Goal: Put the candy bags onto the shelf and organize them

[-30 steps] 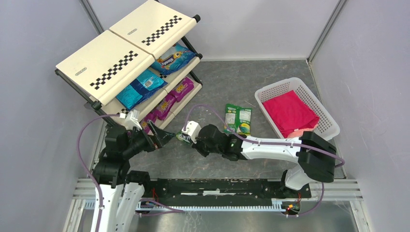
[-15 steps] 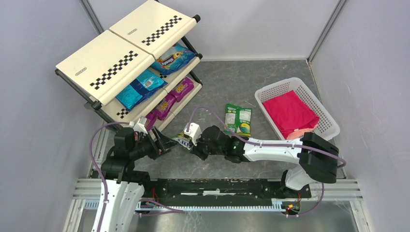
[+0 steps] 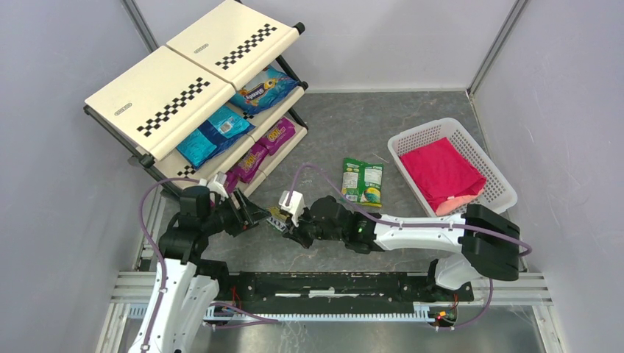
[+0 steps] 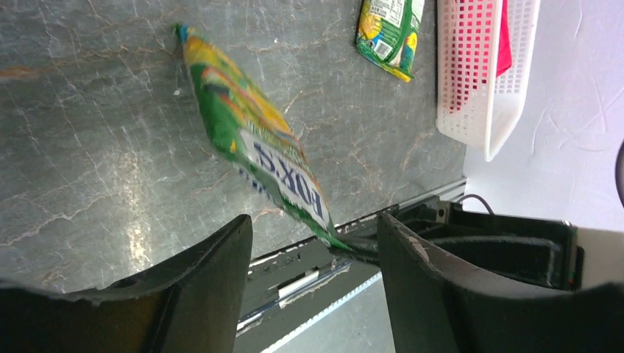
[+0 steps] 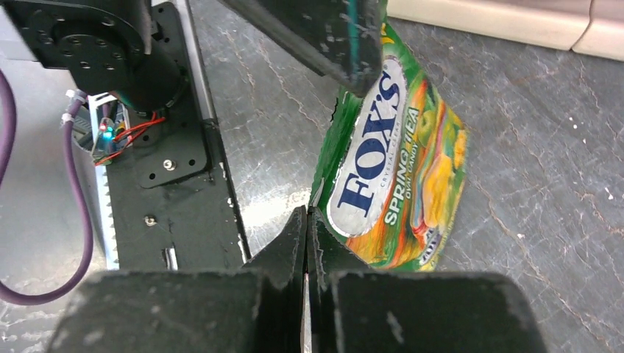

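The right arm [image 3: 419,224] is stretched out low across the table [image 3: 338,125], forearm aimed at the shelf [image 3: 158,99], and the right gripper [image 5: 305,220] sits just off the shelf's bottom tier, its jaws pressed together on the edge of a green-yellow candy bag [image 5: 397,169] with FOX'S printed across it. The bag hangs tilted from that pinch; whether its free end touches the table, I cannot tell. The left arm [image 3: 180,250] is folded up close beside the shelf's near corner, and the left gripper [image 4: 313,224] points away from the shelf straight at the same bag. Its two fingers stand well apart, gripping nothing, with one of them right at the bag's upper end. On to the shelf: the middle tier carries two blue bags [image 3: 213,134], the bottom tier magenta bags [image 3: 276,134] lying side by side. A second green-yellow bag [image 3: 362,182] lies flat on the table, farther from the shelf than the two grippers. Farthest from the shelf sits the white lattice basket [image 3: 508,198], with a pink-red cloth [image 3: 441,170] folded inside it.
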Controlling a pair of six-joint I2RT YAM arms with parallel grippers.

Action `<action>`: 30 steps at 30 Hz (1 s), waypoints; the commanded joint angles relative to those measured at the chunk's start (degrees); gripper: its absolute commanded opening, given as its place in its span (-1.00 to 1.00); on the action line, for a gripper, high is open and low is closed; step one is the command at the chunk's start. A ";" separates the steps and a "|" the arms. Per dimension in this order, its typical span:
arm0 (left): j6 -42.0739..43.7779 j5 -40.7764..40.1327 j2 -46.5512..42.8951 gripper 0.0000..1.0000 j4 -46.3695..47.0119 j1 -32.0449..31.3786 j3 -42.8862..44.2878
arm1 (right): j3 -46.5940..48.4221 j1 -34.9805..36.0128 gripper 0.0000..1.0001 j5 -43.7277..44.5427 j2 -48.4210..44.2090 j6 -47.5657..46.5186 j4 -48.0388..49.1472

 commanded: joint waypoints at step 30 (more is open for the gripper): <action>-2.45 0.43 -0.76 -0.95 0.95 0.68 -2.31 | 28.59 6.36 0.11 30.99 15.88 2.90 -34.47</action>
